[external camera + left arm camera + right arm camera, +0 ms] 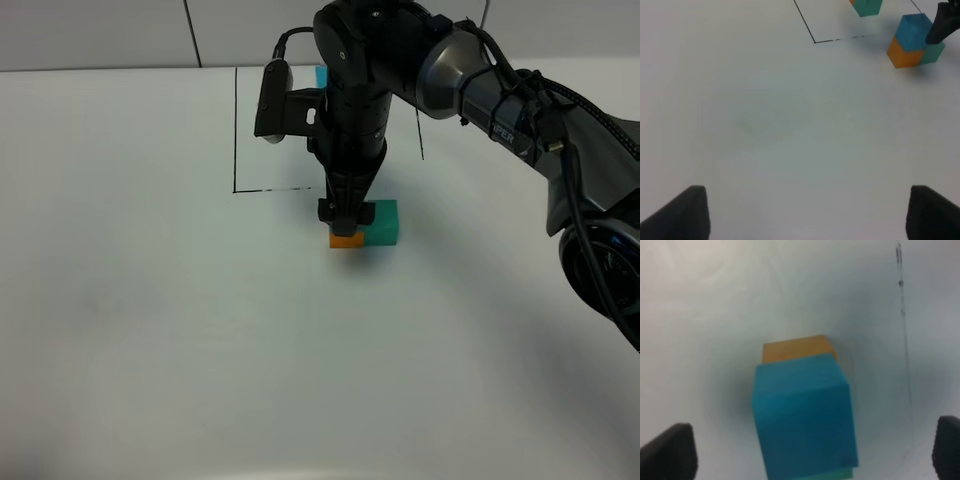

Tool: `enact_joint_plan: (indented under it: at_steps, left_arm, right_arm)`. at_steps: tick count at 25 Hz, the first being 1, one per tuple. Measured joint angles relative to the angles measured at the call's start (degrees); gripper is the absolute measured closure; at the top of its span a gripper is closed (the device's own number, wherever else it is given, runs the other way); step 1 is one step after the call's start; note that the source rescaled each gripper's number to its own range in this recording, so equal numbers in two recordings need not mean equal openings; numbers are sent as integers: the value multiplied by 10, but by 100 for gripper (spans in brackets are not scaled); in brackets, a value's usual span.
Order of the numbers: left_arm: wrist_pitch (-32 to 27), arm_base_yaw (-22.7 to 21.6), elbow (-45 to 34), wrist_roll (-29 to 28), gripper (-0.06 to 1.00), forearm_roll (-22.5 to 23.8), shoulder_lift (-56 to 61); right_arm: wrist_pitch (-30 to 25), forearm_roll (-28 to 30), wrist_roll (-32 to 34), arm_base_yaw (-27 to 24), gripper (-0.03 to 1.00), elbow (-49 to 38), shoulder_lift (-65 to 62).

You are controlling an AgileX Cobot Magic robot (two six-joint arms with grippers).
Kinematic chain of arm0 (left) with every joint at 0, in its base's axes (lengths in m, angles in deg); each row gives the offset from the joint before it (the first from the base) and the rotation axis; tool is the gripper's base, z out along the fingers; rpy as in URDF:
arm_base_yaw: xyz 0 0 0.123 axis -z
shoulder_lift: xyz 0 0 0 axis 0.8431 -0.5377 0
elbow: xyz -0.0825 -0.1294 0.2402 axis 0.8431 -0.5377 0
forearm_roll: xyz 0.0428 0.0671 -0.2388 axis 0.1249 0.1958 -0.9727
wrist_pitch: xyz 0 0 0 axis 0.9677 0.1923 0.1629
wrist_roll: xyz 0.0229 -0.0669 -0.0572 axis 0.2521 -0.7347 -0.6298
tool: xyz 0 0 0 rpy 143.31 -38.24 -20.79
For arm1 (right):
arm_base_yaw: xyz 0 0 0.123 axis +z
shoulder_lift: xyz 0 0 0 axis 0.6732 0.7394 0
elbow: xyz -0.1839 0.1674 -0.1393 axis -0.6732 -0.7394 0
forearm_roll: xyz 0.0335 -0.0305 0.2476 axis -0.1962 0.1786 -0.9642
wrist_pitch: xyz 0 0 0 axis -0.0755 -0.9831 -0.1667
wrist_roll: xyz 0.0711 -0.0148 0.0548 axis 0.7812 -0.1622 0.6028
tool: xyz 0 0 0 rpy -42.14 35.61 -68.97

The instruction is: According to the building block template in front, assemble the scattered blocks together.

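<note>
My right end effector (346, 214) hangs with jaws apart over the blue cube (912, 31), which sits atop the orange cube (902, 54) and green cube (934, 52), just at six o'clock of the template's black outline (236, 130). The left end effector (802, 212) is also spread, over bare table (765, 125). These cubes look light, rigid and matte, so I'd pinch flat opposite faces gently; the stack could topple.

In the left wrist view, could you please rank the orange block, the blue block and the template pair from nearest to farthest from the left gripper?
1. Orange block, lowest of the cluster.
2. Blue block, stacked just beyond it.
3. Template pair, inside the black outline, farthest.
</note>
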Motion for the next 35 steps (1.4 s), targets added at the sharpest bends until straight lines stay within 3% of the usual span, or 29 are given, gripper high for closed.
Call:
enact_joint_plan:
  at_steps: [14, 16, 18, 23, 26, 30, 33, 35]
  left_arm:
    - [0, 0, 0, 0, 17, 0, 0]
    - [0, 0, 0, 0, 17, 0, 0]
    - [0, 0, 0, 0, 17, 0, 0]
    - [0, 0, 0, 0, 17, 0, 0]
    - [0, 0, 0, 0, 17, 0, 0]
    - [0, 0, 0, 0, 17, 0, 0]
    - [0, 0, 0, 0, 17, 0, 0]
    - [0, 0, 0, 0, 17, 0, 0]
  right_arm:
    - [39, -4, 1, 0, 9, 0, 59]
    - [41, -4, 1, 0, 18, 0, 61]
    - [41, -4, 2, 0, 34, 0, 63]
    - [42, 1, 2, 0, 97, 0, 64]
    - [41, 8, 8, 0, 95, 0, 64]
    - [39, 36, 62, 0, 95, 0, 63]
    - [28, 57, 148, 0, 95, 0, 54]
    - [27, 56, 258, 0, 95, 0, 40]
